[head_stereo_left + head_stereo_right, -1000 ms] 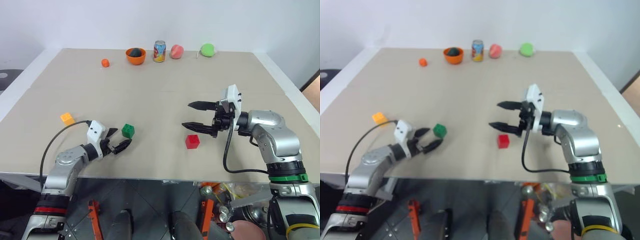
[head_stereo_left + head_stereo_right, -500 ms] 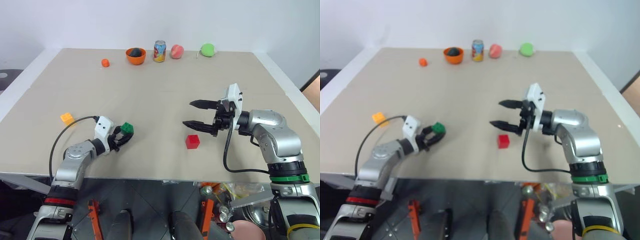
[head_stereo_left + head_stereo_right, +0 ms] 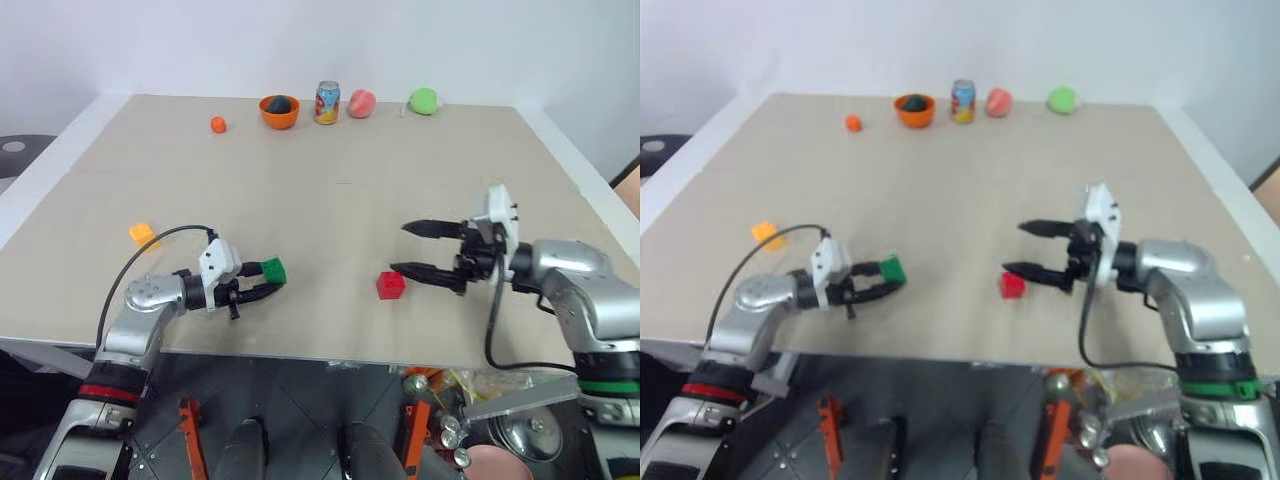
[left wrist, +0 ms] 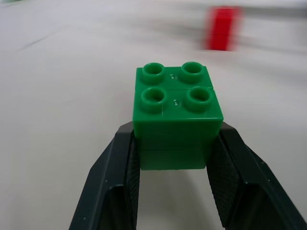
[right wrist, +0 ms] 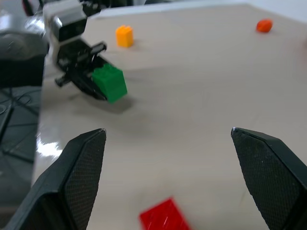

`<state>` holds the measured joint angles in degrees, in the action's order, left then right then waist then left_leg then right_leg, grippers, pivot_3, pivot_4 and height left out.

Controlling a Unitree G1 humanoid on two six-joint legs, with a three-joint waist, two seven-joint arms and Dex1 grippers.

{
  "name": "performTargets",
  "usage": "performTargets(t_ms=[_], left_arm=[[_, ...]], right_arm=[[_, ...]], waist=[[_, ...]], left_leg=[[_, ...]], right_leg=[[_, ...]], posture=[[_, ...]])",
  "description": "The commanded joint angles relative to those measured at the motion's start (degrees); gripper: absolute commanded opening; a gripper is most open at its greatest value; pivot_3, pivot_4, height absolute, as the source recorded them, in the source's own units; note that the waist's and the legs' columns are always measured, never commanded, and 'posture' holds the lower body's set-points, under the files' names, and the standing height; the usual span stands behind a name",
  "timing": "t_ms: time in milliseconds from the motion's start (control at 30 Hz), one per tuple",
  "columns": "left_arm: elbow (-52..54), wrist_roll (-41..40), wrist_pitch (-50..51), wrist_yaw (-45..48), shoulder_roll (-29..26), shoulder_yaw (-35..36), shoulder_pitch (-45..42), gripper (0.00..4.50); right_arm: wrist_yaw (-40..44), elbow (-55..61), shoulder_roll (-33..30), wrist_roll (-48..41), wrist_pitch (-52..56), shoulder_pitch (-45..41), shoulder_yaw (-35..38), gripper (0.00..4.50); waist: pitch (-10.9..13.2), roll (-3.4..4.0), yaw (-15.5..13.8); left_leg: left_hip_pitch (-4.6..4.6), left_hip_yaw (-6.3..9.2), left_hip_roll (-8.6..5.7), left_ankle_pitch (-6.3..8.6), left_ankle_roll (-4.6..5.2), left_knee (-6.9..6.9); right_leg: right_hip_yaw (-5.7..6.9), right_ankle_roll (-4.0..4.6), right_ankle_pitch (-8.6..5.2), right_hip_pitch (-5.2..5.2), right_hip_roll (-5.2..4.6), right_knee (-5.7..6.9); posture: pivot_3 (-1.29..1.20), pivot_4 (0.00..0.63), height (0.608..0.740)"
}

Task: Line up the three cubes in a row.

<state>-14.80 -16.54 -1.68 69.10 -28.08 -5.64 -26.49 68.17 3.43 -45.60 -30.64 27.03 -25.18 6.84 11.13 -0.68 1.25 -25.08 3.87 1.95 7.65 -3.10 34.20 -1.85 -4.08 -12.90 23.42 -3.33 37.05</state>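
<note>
My arms are shiny silver metal with round, smooth parts. My left arm has a red ring and a black band low down near the elbow. My right arm has a green ring and a black band there. Each wrist has a small white box on it. A thin black cable loops out from each white box and runs back along the arm. My left gripper has two black fingers. My right gripper has two long black fingers that get thin at the tips. The inner side of my fingers has a bumpy pattern of tiny dots.
</note>
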Motion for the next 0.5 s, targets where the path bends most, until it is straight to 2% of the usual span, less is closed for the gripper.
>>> performTargets(t_ms=[33, 267, 500], left_arm=[[-5.8, -0.8, -4.0, 8.9, 1.1, -2.5, -6.1, 1.62], [-27.7, 2.3, -12.7, 18.2, 6.6, -4.3, -21.7, 1.62], [-43.5, 6.5, -20.1, 21.1, 10.7, -4.3, -30.0, 1.62]], right_arm=[[-0.3, 3.1, -2.2, -2.4, 1.0, 1.5, 4.4, 4.32], [-2.7, 9.7, -4.4, -4.9, 4.0, 8.7, 9.2, 4.32], [-4.3, 12.0, -6.8, -3.7, 3.2, 20.6, 15.8, 4.32]], waist=[[0.0, 0.0, 0.0], [0.0, -0.02, 0.0], [0.0, -0.05, 0.0]], left_leg=[[0.0, 0.0, 0.0, 0.0, 0.0, 0.03], [-0.07, 0.01, -0.02, 0.01, 0.03, 0.13], [-0.15, 0.01, -0.12, 0.2, 0.27, 0.14]], right_leg=[[0.0, 0.01, 0.01, 0.0, 0.0, 0.0], [0.01, -0.01, 0.02, 0.0, 0.02, 0.0], [-0.03, -0.25, -0.15, -0.01, -0.04, -0.01]], posture=[[0.0, 0.15, 0.74], [0.0, 0.15, 0.74], [0.0, 0.15, 0.74]])
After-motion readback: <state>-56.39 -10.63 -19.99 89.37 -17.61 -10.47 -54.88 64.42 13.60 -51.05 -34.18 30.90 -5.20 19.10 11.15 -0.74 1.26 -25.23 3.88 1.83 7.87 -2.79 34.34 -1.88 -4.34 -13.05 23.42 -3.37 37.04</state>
